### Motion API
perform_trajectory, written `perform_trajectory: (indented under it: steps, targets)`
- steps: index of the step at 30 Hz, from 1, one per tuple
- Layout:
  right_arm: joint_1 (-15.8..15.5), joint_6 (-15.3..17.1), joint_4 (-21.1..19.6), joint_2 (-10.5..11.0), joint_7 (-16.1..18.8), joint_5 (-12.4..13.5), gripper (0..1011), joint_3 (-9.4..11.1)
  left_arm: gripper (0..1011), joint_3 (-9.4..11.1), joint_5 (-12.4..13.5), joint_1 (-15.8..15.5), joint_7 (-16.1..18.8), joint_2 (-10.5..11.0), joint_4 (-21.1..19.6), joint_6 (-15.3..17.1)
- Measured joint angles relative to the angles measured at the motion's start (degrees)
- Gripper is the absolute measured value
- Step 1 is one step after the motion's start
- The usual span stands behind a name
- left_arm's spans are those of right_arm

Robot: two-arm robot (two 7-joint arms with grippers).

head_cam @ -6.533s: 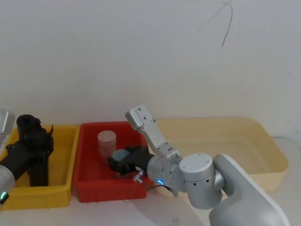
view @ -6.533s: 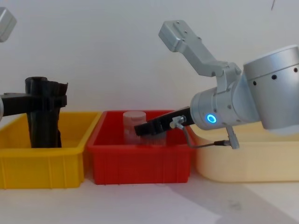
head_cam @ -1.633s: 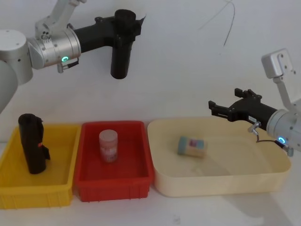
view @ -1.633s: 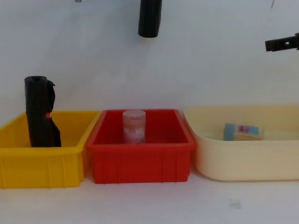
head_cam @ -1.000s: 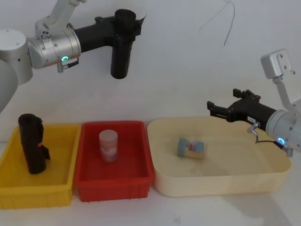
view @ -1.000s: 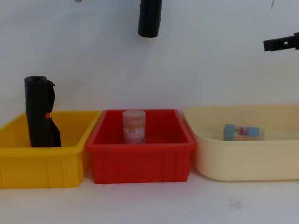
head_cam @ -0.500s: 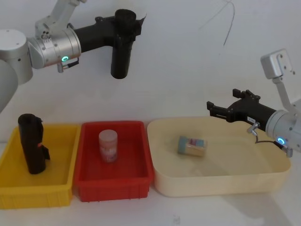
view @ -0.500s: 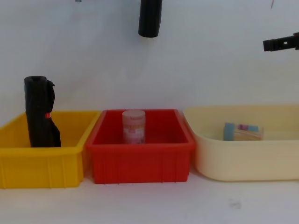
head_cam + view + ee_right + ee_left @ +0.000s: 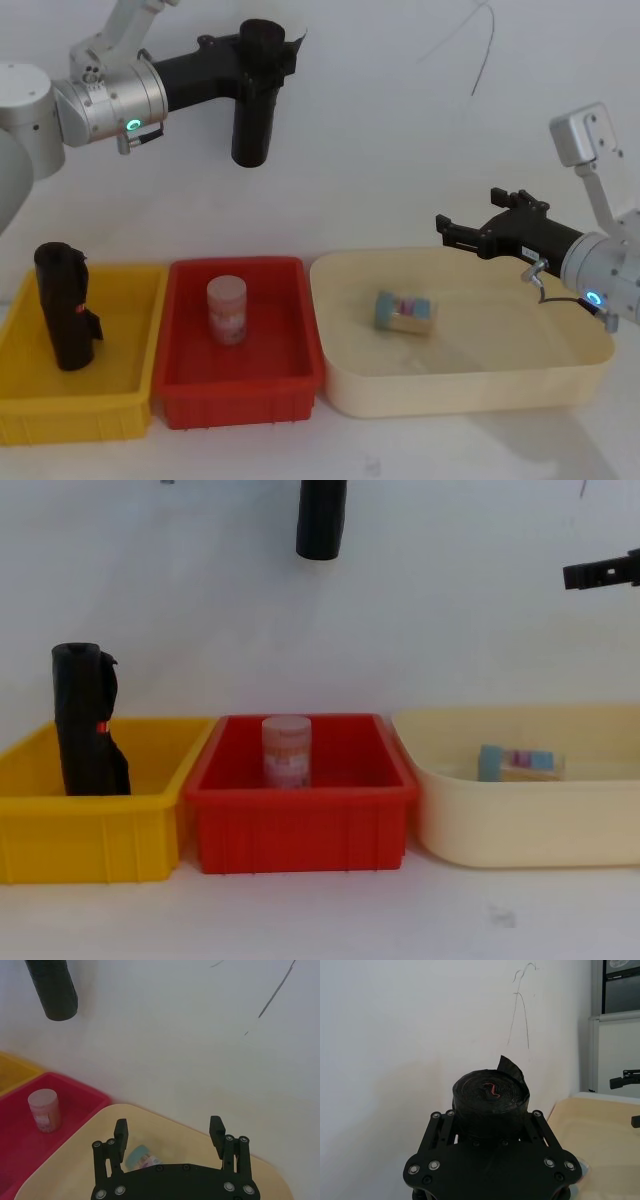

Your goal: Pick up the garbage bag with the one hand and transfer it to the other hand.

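White wall (image 9: 400,100) behind three bins (image 9: 240,405), two jars (image 9: 226,310); left tool (image 9: 265,52) clamps one garbage bag (image 9: 250,120), right tool (image 9: 168,1127) gapes.

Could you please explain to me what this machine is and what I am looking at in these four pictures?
This is a robot with two arms, each ending in a gripper, a two-fingered clamp. One picture looks down from its head, one looks across the table from its chest, and two are taken from the wrists, so each shows its own black fingers close up. The left gripper, on the wrist with the green ring, is raised high and shut on the garbage bag, a rolled black cylinder hanging upright. The right gripper, with the blue ring, is open above the cream tub. Three containers stand on the table: a yellow bin with another black roll, a red bin with an upright jar, and the cream tub with a small jar lying on its side.
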Motion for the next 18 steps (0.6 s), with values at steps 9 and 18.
perform_trajectory:
  steps: [9, 18]
  targets:
    - [0.0, 0.0, 0.0, 0.0, -0.01, 0.0, 1001, 0.0, 483, 0.0, 0.0, 0.0, 0.0, 0.0, 0.0, 0.0]
    - [0.0, 0.0, 0.01, 0.0, -0.01, -0.01, 1002, 0.0, 483, 0.0, 0.0, 0.01, 0.01, 0.0, 0.0, 0.01]
